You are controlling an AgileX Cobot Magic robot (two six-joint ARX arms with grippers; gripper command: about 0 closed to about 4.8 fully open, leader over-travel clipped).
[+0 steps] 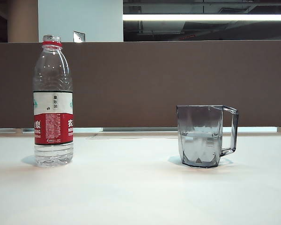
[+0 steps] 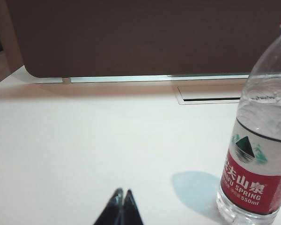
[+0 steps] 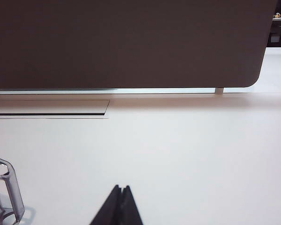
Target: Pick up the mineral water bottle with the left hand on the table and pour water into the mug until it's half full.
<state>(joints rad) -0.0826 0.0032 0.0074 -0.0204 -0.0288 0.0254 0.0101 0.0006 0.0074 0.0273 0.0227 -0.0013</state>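
We're looking across the table (image 1: 140,197), wide and white, and the exterior view shows no arm at all: both grippers stay out of that shot. Behind runs a brown partition (image 1: 178,79), its rounded lower corners seen only from the wrist cameras.

On the left of the exterior view stands the mineral water bottle (image 1: 53,101), upright, uncapped, water reaching up above its label. From the left wrist view we get only part of it: its far edge and base are cut by the frame, and condensation fogs the upper wall. Well apart to the right stands the mug (image 1: 205,136), upright, handle pointing right, water (image 1: 199,147) roughly halfway up. The right wrist view catches only its handle and a sliver of wall at the frame's corner.

The left gripper (image 2: 122,199) shows only as two dark fingertips pressed together, closed on nothing, low over the table beside the bottle but clear of it. The right gripper (image 3: 121,194) reads the same: tips meeting, empty, near the mug's handle without touching.
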